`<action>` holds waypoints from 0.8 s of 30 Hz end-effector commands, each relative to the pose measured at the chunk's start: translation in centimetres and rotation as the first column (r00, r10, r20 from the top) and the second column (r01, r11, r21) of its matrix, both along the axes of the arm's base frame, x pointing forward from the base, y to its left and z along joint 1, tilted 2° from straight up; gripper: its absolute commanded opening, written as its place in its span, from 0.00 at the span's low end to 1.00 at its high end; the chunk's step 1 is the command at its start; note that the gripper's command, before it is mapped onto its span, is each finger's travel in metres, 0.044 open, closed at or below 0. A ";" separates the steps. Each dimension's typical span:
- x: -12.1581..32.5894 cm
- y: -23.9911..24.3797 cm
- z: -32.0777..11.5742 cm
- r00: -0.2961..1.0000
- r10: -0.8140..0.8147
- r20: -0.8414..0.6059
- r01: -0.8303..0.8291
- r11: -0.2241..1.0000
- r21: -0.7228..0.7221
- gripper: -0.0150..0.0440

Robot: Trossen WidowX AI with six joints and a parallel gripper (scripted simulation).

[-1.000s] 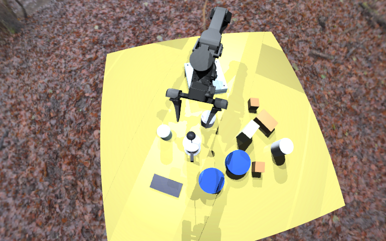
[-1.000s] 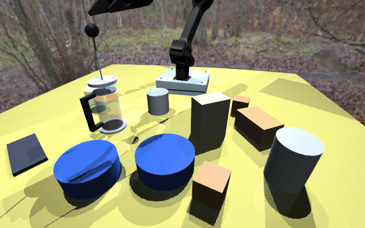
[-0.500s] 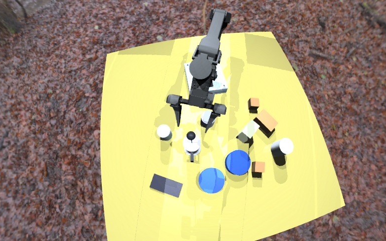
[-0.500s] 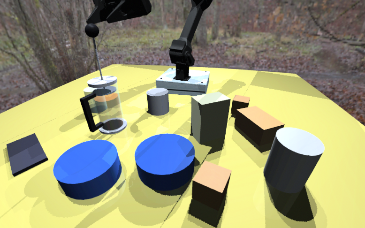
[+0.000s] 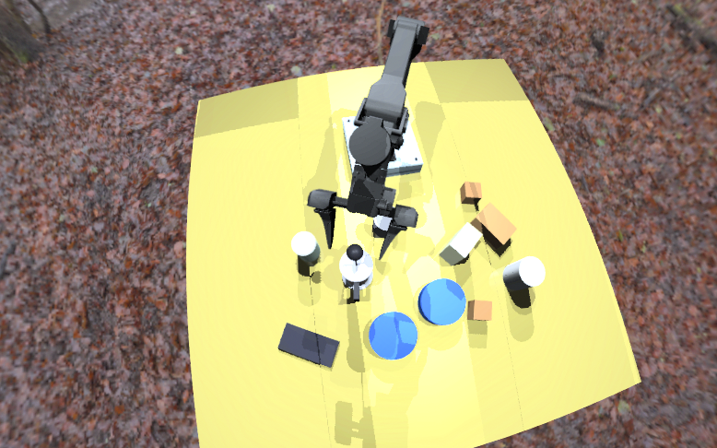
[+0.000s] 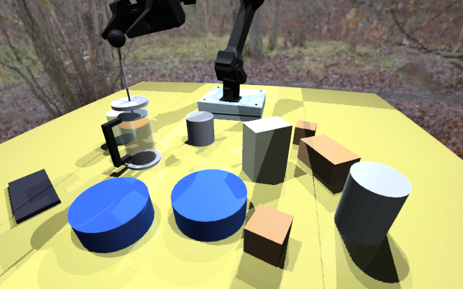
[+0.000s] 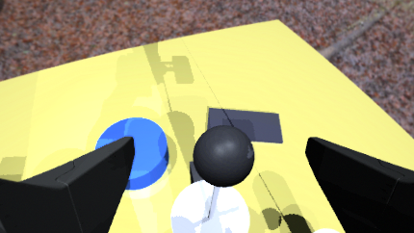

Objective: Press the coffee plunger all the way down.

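With the plunger rod fully extended, the coffee press (image 6: 132,138) stands upright left of centre on the yellow table (image 6: 387,125), handle facing the near edge. Going left to right in the exterior view: dark flat slab (image 6: 31,194) near the left edge, lying flat; then the press, with a white cylinder (image 5: 304,246) partly hidden behind its glass; two low blue discs (image 6: 112,211) (image 6: 208,203) side by side in front, close but apart; grey cylinder (image 6: 200,128) between the press and the robot base (image 6: 231,102); tall pale block (image 6: 266,148) upright right of centre; small orange cube (image 6: 267,233) near the front, just right of the second disc; long orange block (image 6: 328,156) and a smaller brown cube (image 6: 304,131) behind the pale block; large grey cylinder (image 6: 371,201) far right, standing upright. Plunger knob (image 7: 223,155) is black, round, at the top of a thin rod, lid disc sits on top of the glass. Gripper (image 7: 219,164) is spread near its widest and has nothing in it. Wrist view: knob sits between the two black fingers, clear gap on both sides, no contact visible. Top view agrees: fingertips straddle the press on either side, pointing toward the near edge. Exterior view: gripper body hangs right at the knob, just above and behind it; can't tell whether the palm touches. Press base flat on the table, no tilt seen.
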State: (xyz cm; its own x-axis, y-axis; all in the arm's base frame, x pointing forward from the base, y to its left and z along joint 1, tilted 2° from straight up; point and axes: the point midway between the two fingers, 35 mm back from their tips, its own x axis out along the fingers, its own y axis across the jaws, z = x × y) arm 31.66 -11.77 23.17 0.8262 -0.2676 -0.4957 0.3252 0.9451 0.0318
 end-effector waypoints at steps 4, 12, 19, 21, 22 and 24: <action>0.3 -0.1 -0.2 1.000 -0.003 -0.001 0.003 1.000 0.000 0.87; 0.3 -0.1 -0.2 1.000 -0.003 -0.001 0.003 1.000 0.000 0.51; 0.3 -0.1 -0.2 1.000 -0.003 -0.001 0.003 1.000 0.000 0.47; 0.3 -0.1 -0.2 1.000 -0.003 -0.001 0.003 1.000 0.000 0.47; 0.3 -0.1 -0.2 1.000 -0.003 -0.001 0.003 1.000 0.000 0.47; 0.3 -0.1 -0.3 1.000 -0.003 -0.001 0.003 1.000 0.000 0.47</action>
State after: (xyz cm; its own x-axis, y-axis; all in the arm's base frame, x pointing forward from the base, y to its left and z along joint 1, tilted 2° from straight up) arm 31.90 -11.87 22.92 0.8252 -0.2681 -0.4972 0.3261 0.9448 0.0317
